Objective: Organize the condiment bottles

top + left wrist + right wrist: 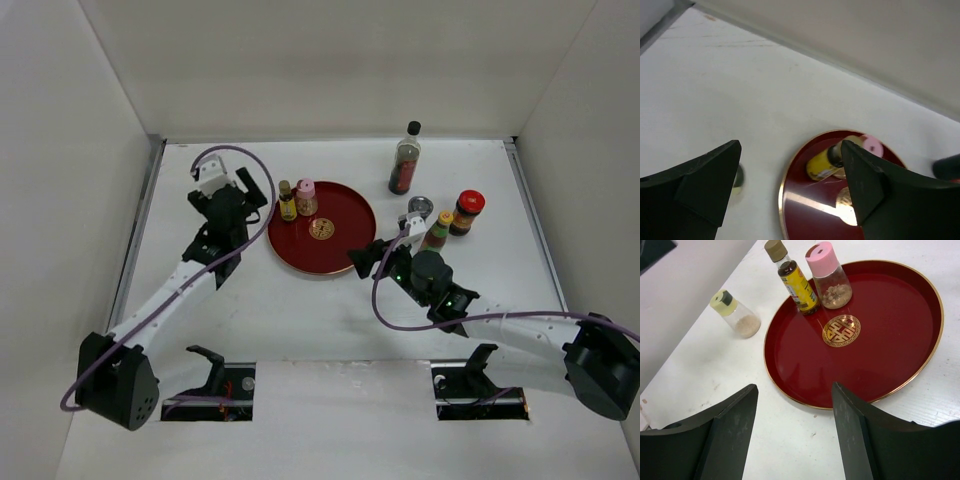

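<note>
Our left jaws hang wide and empty over the tabletop point(300, 330); the pale yellow-green-capped bottle point(736, 316) stands upright just under them, beside the left rim of the red tray point(890, 340). Our right jaws, wide and empty, face the tray's right side, so the left arm point(170, 290) looks better placed.

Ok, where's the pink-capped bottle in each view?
Top external: pink-capped bottle stands on the tray's far-left edge, right of the amber bottle.
Left wrist: only its cap shows, right of centre, beside the amber bottle.
Right wrist: top centre, on the tray.
Shared landmark: the tray's gold emblem.
</note>
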